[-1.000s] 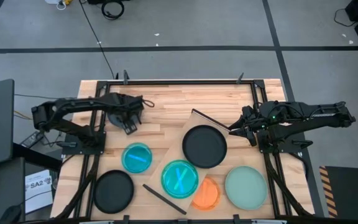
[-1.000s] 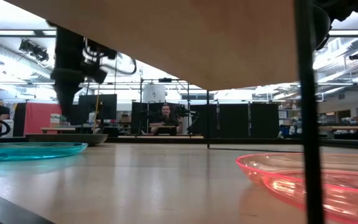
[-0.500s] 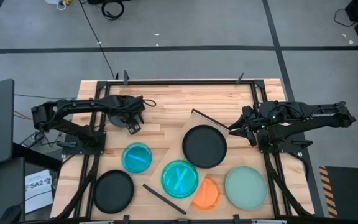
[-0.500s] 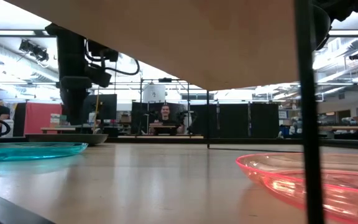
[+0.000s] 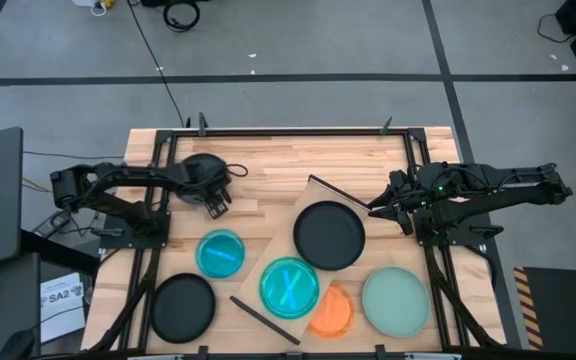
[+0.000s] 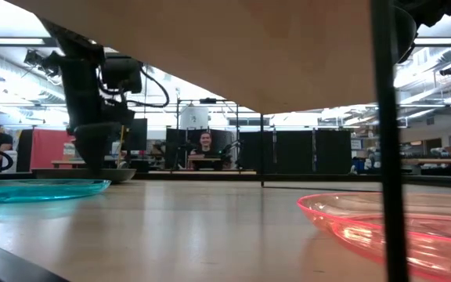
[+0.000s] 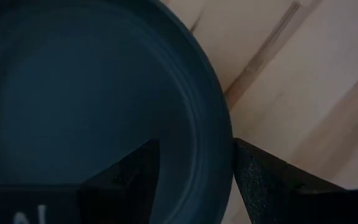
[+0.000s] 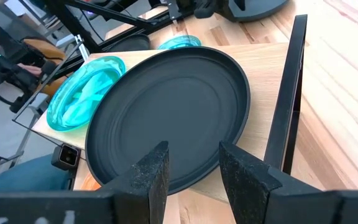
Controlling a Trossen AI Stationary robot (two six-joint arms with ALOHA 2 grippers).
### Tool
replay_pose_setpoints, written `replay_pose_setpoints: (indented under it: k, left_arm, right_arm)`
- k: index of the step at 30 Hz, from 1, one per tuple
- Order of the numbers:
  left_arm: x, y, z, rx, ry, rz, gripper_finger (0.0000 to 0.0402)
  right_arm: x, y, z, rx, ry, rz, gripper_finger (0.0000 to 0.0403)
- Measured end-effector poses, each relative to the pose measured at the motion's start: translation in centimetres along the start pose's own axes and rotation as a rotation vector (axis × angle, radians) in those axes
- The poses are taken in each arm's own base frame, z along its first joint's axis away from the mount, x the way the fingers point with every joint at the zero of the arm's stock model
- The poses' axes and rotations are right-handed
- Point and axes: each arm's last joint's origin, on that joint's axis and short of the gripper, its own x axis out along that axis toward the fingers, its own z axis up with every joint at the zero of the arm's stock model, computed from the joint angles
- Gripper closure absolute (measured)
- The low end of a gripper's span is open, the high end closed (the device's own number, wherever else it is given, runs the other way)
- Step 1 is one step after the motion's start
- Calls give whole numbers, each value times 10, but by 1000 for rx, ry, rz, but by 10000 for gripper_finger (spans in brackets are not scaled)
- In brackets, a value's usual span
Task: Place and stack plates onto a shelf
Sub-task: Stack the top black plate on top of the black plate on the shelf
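A black plate (image 5: 198,168) lies flat at the table's far left. My left gripper (image 5: 215,203) is open over its near-right rim (image 7: 213,155), one finger (image 7: 129,180) above the inside and the other (image 7: 272,180) outside it. The shelf (image 5: 286,243) stands slantwise at mid-table on its dark end strips. It carries a second black plate (image 5: 328,235) and a teal plate (image 5: 288,287), and an orange plate (image 5: 334,312) lies partly beneath it. My right gripper (image 5: 373,209) is open at the shelf's right edge, by that black plate's rim (image 8: 185,183). My left gripper comes down from above with the plate's rim (image 7: 219,186) between its open fingers. The plate lies flat on the table. I cannot tell whether either finger touches it.
On the table lie a teal plate (image 5: 220,253), a third black plate (image 5: 182,305) near the near-left corner, and a mint-green plate (image 5: 395,300) at the near right. Bare wood shows at the far middle. People sit in the room behind (image 6: 208,145).
My left gripper has come down toward the far-left black plate, and its fingers now reach the rim. In the high view the arm has hardly shifted. My right arm, the shelf and the other plates have kept still.
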Motion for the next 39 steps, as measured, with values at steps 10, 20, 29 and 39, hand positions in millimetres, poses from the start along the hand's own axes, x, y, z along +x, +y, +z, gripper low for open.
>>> replay_pose_setpoints:
  k: [10,20,29,39]
  left_arm:
    - [12,0,-12,-3,-15,18,240]
    - [12,1,-12,0,-26,37,338]
    - [-10,2,12,15,-41,72,367]
    - [-71,3,65,88,-175,52,383]
  right_arm:
    - [0,0,0,0,0,0,258]
    - [0,0,0,0,0,0,258]
    - [0,1,1,13,-13,6,258]
    - [1,5,11,5,-107,38,258]
